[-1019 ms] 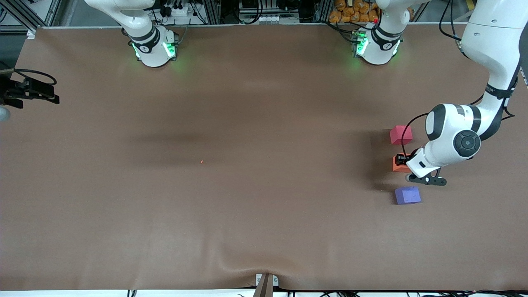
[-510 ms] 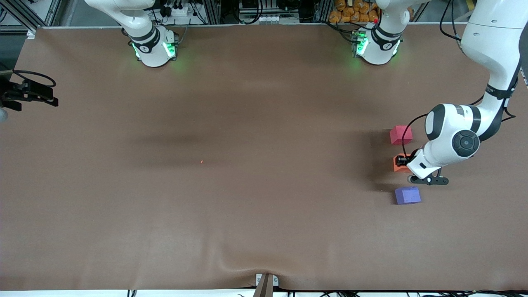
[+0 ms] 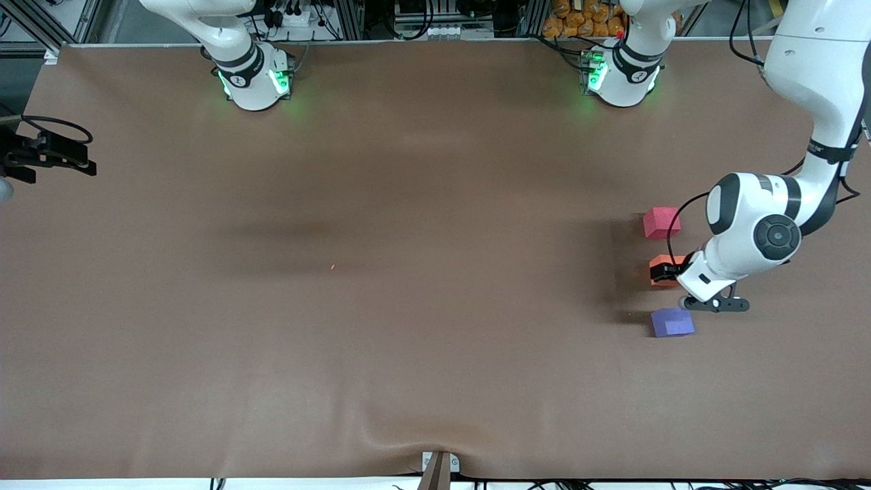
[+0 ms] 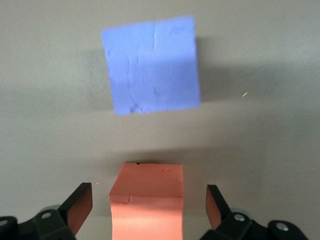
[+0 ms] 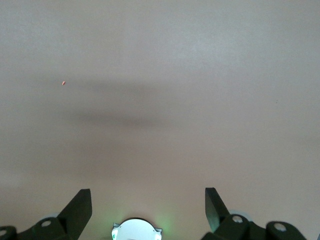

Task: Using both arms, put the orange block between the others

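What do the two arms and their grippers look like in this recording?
Both arms are glossy white with black joint bands and round bases lit green. The left arm has a round black cap on its wrist joint and a thin black cable looping alongside. The left gripper and right gripper have black, wedge-shaped fingers.

Orange block [image 3: 661, 264]; pinkish-red cube [image 3: 661, 222]; purple-blue cube [image 3: 671, 322]; brown table [image 3: 408, 306].

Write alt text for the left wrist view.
An orange block sits on the brown table between the open jaws of the left gripper, touching neither one. A purple-blue block lies apart from it, with bare table between the two.
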You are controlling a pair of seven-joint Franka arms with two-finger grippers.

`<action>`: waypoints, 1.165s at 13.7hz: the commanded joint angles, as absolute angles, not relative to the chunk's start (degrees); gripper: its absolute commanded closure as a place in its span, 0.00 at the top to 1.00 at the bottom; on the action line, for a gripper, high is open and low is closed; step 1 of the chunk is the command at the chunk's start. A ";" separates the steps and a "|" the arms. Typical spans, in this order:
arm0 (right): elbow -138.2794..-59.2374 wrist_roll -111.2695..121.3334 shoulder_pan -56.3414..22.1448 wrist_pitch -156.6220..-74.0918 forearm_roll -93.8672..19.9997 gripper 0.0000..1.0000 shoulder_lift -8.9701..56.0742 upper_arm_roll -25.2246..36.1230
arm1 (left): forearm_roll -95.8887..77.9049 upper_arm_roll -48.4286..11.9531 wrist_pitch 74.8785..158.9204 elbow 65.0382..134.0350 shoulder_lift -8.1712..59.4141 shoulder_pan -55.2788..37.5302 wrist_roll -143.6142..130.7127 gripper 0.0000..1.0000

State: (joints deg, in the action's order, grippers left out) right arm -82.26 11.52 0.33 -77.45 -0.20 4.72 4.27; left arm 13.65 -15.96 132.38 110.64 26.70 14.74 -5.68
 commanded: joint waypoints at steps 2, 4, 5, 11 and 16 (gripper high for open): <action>-81.83 11.34 -0.26 -77.17 0.09 1.00 4.57 4.48 | 14.16 -20.55 114.57 99.53 21.02 15.12 -7.21 1.00; -81.74 11.34 -0.26 -77.17 0.00 1.00 4.40 4.31 | 13.97 -23.10 103.59 90.31 19.78 15.12 -7.03 1.00; -81.74 11.34 -0.26 -77.17 0.00 1.00 4.39 4.31 | 13.97 -23.99 99.27 85.74 19.69 15.20 -6.51 1.00; -81.56 11.34 -0.26 -77.34 0.00 1.00 4.13 4.22 | 7.22 -25.49 87.03 80.24 7.58 15.47 -6.77 1.00; -81.56 11.34 -0.26 -77.26 0.00 1.00 4.13 4.22 | 0.44 -20.86 85.08 83.57 1.50 10.50 -7.47 1.00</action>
State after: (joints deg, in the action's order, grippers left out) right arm -81.92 11.52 0.19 -77.69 -0.22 4.58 4.12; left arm 2.18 -24.39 84.87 80.32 3.49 14.18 -6.34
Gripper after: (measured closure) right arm 0.000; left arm 0.000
